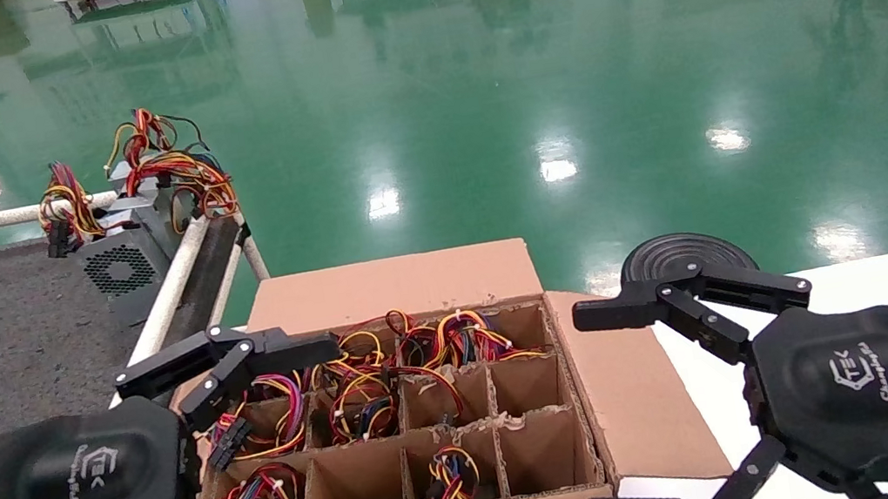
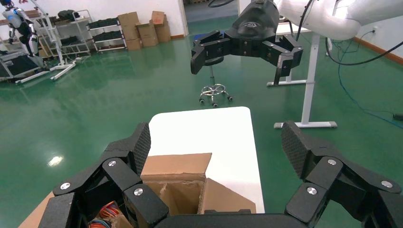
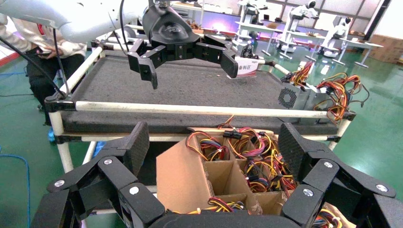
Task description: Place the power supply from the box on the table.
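Note:
The box (image 1: 397, 287) is an open brown carton with a cardboard grid, low in the middle of the head view. Wire bundles (image 1: 360, 394) of red, yellow and black fill several cells. The power supply is hidden: no metal case shows in the box. My left gripper (image 1: 341, 441) hangs open over the box's left side, holding nothing. My right gripper (image 1: 588, 415) is open and empty beyond the box's right flap, over the white tabletop (image 1: 854, 285). The table (image 1: 21, 304), dark grey with white tube rails, lies to the left. The right wrist view looks across the box (image 3: 180, 175) to the table (image 3: 199, 83).
At the table's far corner stands a grey unit with a fan grille (image 1: 119, 267), with other grey cases and tangled wires (image 1: 177, 170) behind it. A black round stool (image 1: 682, 249) stands beyond the white tabletop. Some cells near the box's right side (image 1: 540, 451) hold no wires.

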Action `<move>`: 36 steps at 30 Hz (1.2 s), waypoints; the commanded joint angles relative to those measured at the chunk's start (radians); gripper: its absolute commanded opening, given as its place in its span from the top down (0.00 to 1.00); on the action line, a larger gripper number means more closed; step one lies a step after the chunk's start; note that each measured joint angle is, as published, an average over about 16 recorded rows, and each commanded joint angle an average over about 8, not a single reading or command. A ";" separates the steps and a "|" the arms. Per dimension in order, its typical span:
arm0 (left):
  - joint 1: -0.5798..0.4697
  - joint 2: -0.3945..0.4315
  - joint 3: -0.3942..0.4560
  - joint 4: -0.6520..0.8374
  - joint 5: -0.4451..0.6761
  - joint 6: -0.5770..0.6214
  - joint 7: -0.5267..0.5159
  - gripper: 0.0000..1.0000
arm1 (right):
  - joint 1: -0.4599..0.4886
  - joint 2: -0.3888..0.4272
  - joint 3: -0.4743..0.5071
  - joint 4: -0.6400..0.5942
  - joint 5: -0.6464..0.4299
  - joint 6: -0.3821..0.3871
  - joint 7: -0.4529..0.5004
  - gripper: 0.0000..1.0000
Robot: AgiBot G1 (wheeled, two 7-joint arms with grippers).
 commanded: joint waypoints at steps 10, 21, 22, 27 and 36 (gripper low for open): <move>0.000 0.000 0.000 0.000 0.000 0.000 0.000 0.00 | 0.000 0.000 0.000 0.000 0.000 0.000 0.000 0.00; 0.000 0.000 0.000 0.000 0.000 0.000 0.000 0.00 | 0.000 0.000 0.000 0.000 0.000 0.000 0.000 0.63; 0.000 0.000 0.000 0.000 0.000 0.000 0.000 0.00 | 0.000 0.000 0.000 0.000 0.000 0.000 0.000 0.76; 0.000 0.000 0.000 0.000 0.000 0.000 0.000 0.00 | 0.000 0.000 0.000 0.000 0.000 0.000 0.000 1.00; -0.001 -0.002 0.001 0.000 0.002 0.000 0.001 0.00 | 0.000 0.000 0.000 0.000 0.000 0.000 0.000 1.00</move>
